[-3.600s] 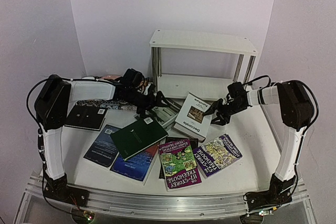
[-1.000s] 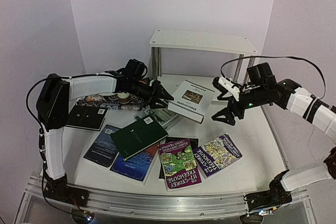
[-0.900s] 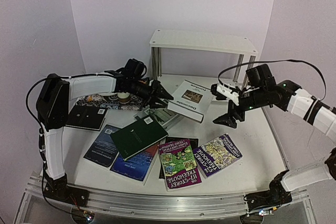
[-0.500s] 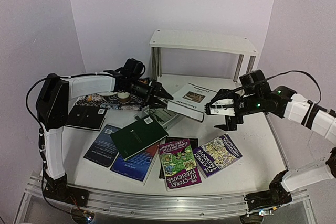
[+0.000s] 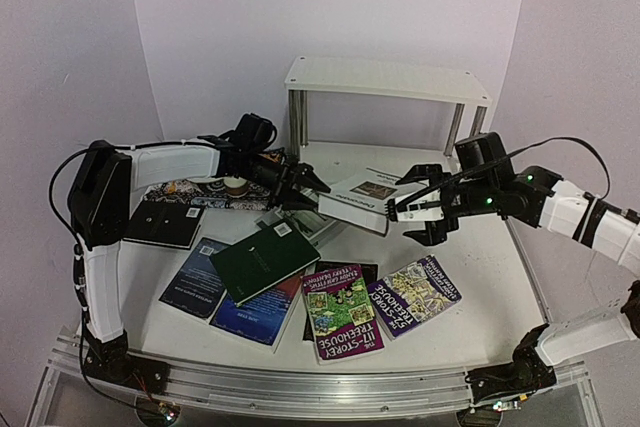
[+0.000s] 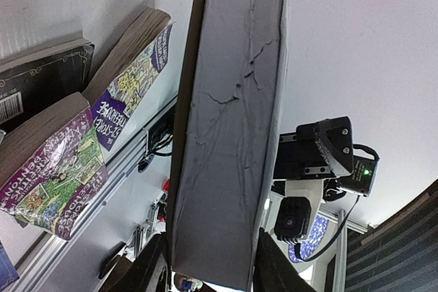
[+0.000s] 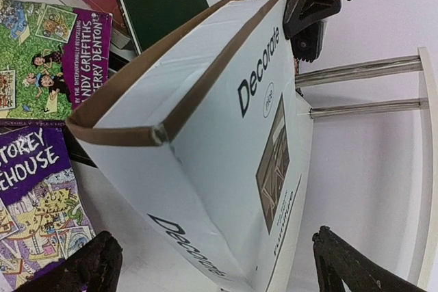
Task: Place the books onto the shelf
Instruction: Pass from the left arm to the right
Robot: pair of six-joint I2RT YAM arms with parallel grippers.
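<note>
My left gripper [image 5: 306, 187] is shut on the left end of the thick white "Decorate" book [image 5: 358, 197], holding it off the table in front of the shelf [image 5: 385, 78]. In the left wrist view its page block [image 6: 233, 121] sits clamped in my left gripper [image 6: 213, 273]. My right gripper [image 5: 410, 209] is open, a finger on each side of the book's free right end, not touching. The right wrist view shows the book [image 7: 226, 148] between the wide fingers of my right gripper [image 7: 219, 270]. More books lie flat: dark green [image 5: 265, 259], blue [image 5: 250, 317], two purple [image 5: 342, 309] [image 5: 413, 292].
A black book [image 5: 162, 223] and a patterned placemat [image 5: 195, 192] lie at the left. A grey-white book [image 5: 312, 223] lies under the raised one. The shelf's chrome legs [image 7: 363, 70] stand just behind the held book.
My right gripper has moved only a little; its open fingers straddle the book's free end. The book has tipped a little flatter. The left arm has held still.
</note>
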